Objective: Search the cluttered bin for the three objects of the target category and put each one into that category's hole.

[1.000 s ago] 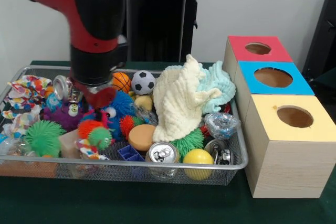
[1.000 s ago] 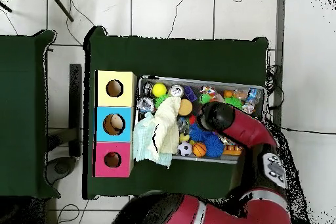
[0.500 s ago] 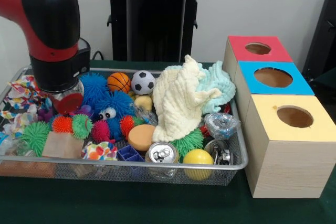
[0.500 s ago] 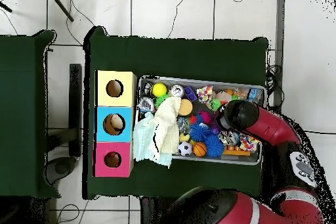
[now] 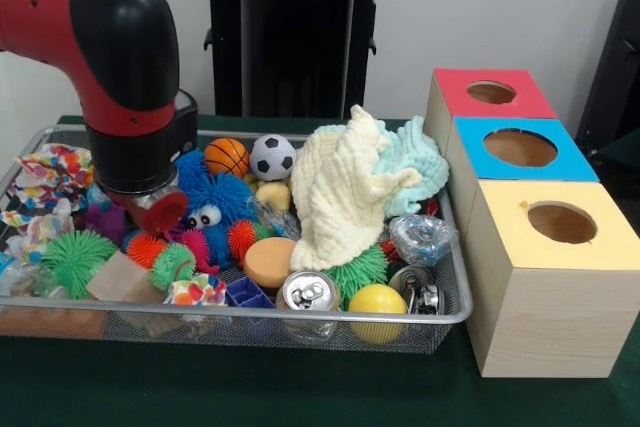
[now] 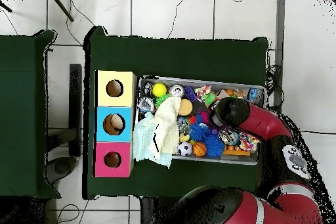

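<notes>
The wire mesh bin (image 5: pixel 232 314) is full of toys, balls, cans and cloths; it also shows in the overhead view (image 6: pixel 197 79). My gripper (image 5: pixel 152 211) hangs under the red and black arm, low over the bin's left part. It is just above a blue furry toy with eyes (image 5: pixel 212 207) and small orange and green spiky balls (image 5: pixel 165 255). The arm's wrist (image 6: pixel 228 112) hides the gripper from above. Three wooden boxes with holes stand beside the bin, with a red top (image 5: pixel 492 93), a blue top (image 5: pixel 520 148) and a yellow top (image 5: pixel 561 222).
A cream cloth (image 5: pixel 343 192) on a light-blue cloth (image 5: pixel 415 162) is heaped at the bin's right. A basketball (image 5: pixel 227 156), a soccer ball (image 5: pixel 272 157), a yellow ball (image 5: pixel 377 300), a can (image 5: pixel 308 292) and an orange disc (image 5: pixel 269 261) lie around it.
The arm swung from mid-bin toward the bin's left end, then came back a little to the right. The small spiky toys and the brown piece under it have shifted.
</notes>
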{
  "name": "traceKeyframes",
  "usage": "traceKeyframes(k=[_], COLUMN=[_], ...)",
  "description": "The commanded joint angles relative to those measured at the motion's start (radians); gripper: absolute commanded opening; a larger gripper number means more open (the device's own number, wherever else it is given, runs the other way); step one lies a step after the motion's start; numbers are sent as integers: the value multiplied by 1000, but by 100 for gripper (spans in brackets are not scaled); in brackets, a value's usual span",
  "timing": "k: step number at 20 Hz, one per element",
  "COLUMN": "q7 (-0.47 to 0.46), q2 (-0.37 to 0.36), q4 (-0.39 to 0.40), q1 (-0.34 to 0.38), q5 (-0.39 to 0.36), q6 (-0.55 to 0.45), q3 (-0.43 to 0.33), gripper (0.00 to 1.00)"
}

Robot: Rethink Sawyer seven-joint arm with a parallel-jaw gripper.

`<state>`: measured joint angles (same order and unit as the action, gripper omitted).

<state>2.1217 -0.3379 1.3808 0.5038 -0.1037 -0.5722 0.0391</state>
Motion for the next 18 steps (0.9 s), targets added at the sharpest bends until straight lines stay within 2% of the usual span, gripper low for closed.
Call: traceKeyframes(k=[1,3,7,8,15,18], q7=[-67,-53,-32,-27,-31,-28], q2=[-28,-66,-84,-88,-119,-118], q4=[-23,-2,7,7,18,33], q1=[-8,-29,-55,-61,-83,-71], q5=[-64,-69,-82,-90,-100,-105], q6=[40,5,-11,-16,-90,-56], q3=[-83,-66,-43,-39,-20,-21], gripper=[100,100,100,0,0,0])
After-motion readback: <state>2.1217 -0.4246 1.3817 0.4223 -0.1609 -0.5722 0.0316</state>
